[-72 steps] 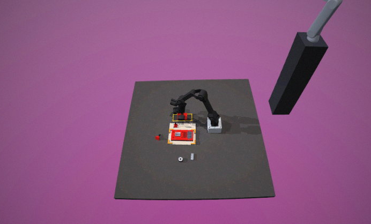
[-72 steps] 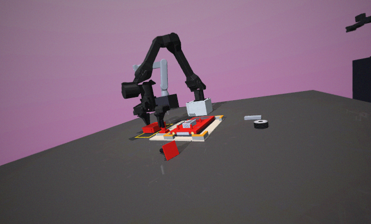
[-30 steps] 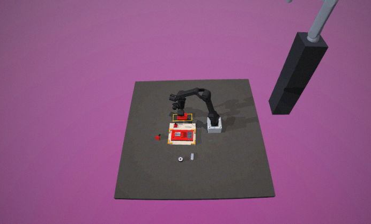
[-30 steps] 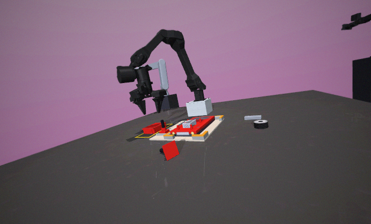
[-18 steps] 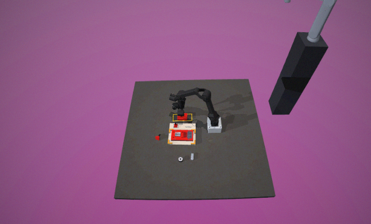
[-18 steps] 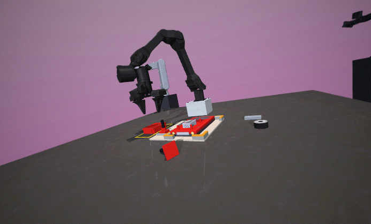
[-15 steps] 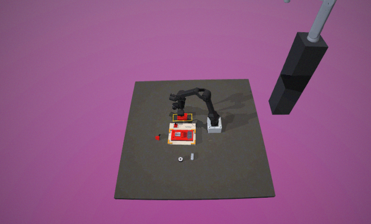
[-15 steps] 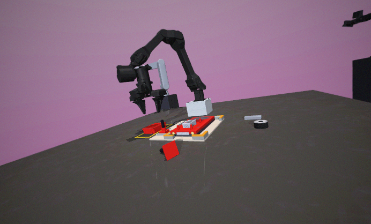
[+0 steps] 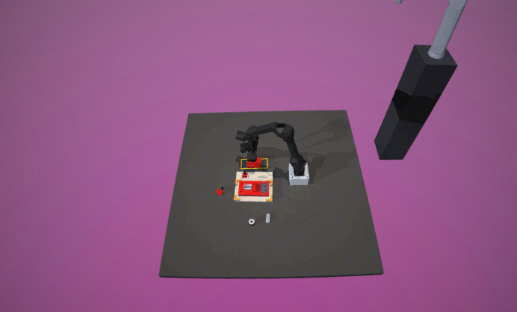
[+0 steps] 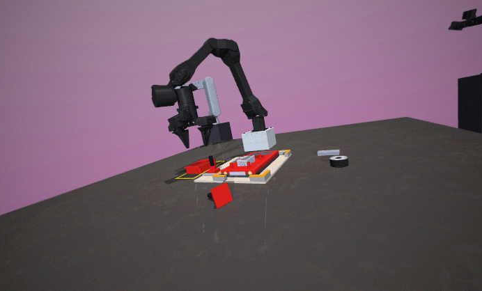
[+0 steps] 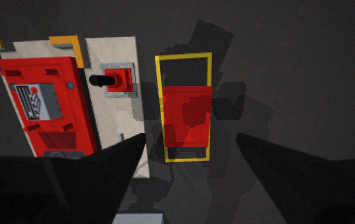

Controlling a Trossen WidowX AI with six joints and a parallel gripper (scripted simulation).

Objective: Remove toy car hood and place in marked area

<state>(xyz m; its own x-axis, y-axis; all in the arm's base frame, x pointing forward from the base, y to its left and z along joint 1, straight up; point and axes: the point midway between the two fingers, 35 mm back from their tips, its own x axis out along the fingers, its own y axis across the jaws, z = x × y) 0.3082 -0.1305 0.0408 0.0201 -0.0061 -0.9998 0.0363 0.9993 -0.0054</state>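
Note:
The red hood (image 9: 254, 164) (image 10: 197, 166) (image 11: 187, 117) lies on the table inside the yellow-outlined marked area (image 9: 267, 163) (image 10: 186, 177) (image 11: 183, 56); in the wrist view its long sides reach the side lines. The red toy car (image 9: 253, 188) (image 10: 266, 161) (image 11: 67, 106) sits in its holder without the hood, its grey engine block showing. My gripper (image 10: 196, 146) (image 11: 190, 137) is open and empty. It hangs well above the hood, fingers pointing down, and touches nothing. In the top view the arm hides the fingertips.
The cream board (image 9: 252, 198) (image 10: 278, 170) (image 11: 140, 107) carries the car and a red piece with a black handle (image 9: 244, 175) (image 10: 212, 165) (image 11: 113, 80). Another red piece (image 9: 219, 192) (image 10: 221, 195) lies beyond the board. A wheel (image 9: 251, 220) (image 10: 338, 161) and a light bar (image 9: 267, 218) (image 10: 328, 152) lie opposite the marked area.

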